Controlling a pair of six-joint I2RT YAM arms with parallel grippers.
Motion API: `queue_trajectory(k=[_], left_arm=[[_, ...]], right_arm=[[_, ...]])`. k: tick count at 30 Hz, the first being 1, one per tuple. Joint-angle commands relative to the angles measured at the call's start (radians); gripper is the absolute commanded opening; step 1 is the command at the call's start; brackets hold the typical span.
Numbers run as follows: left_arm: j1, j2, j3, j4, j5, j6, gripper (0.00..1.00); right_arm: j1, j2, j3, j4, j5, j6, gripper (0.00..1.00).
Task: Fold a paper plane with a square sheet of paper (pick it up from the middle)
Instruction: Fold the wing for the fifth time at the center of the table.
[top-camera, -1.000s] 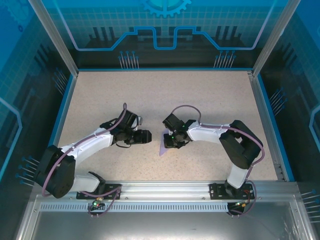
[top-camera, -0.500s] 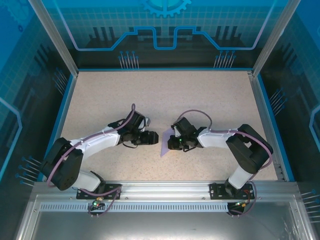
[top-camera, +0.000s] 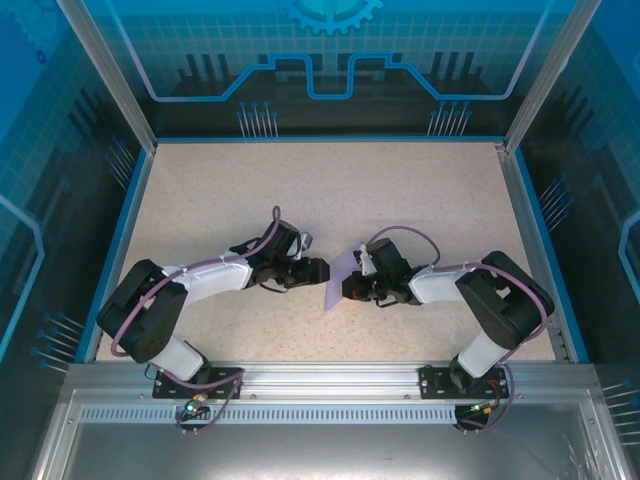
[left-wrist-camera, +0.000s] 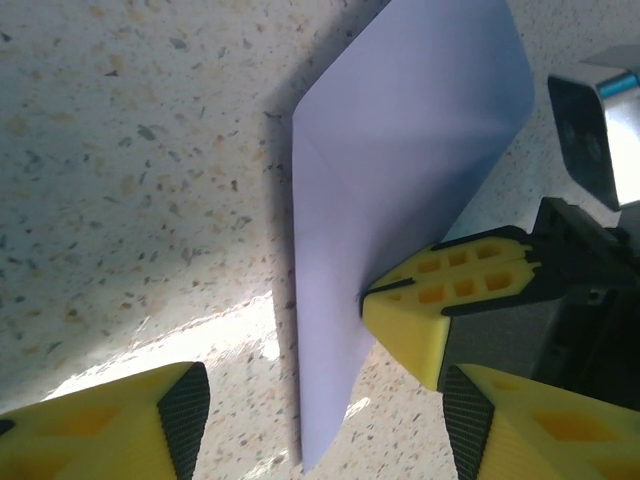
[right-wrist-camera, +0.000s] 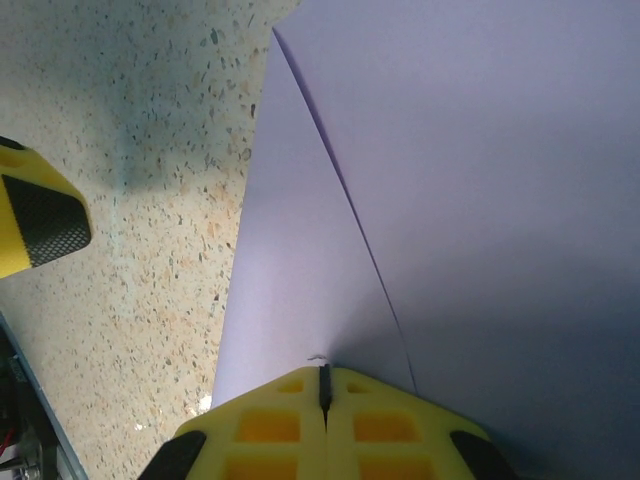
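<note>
Left gripper (top-camera: 318, 271) lies low over the speckled table (top-camera: 300, 190), its yellow fingers (left-wrist-camera: 110, 430) spread wide on either side of the lower tip of the folded lavender paper (top-camera: 337, 283) without touching it. That pointed, creased sheet sits near the table's middle, between both arms. Right gripper (top-camera: 348, 288) has its jaws pressed together, pinching the sheet's right edge.

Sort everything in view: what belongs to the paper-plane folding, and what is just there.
Belongs to the job:
- lavender paper, partly folded, with a crease
- right hand, shut on the paper's edge
- left hand, open, close to the paper

Just there:
- speckled table
- metal rail at the near edge
- blue enclosure walls
</note>
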Motion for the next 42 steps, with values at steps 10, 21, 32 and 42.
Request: queue_trajectory(k=[10, 21, 32, 42], left_arm=[[-0.006, 0.112, 0.045, 0.176, 0.046, -0.101, 0.63], [-0.024, 0.207, 0.115, 0.193, 0.024, -0.095, 0.56], [-0.039, 0.256, 0.154, 0.177, 0.000, -0.062, 0.46], [-0.045, 0.251, 0.186, 0.070, -0.064, 0.001, 0.26]], right_arm=[[-0.053, 0.005, -0.091, 0.132, -0.055, 0.000, 0.00], [-0.074, 0.017, -0.109, 0.174, -0.087, -0.003, 0.00], [-0.078, 0.017, -0.107, 0.175, -0.099, -0.002, 0.00], [-0.081, -0.011, -0.083, 0.145, -0.101, -0.003, 0.00]])
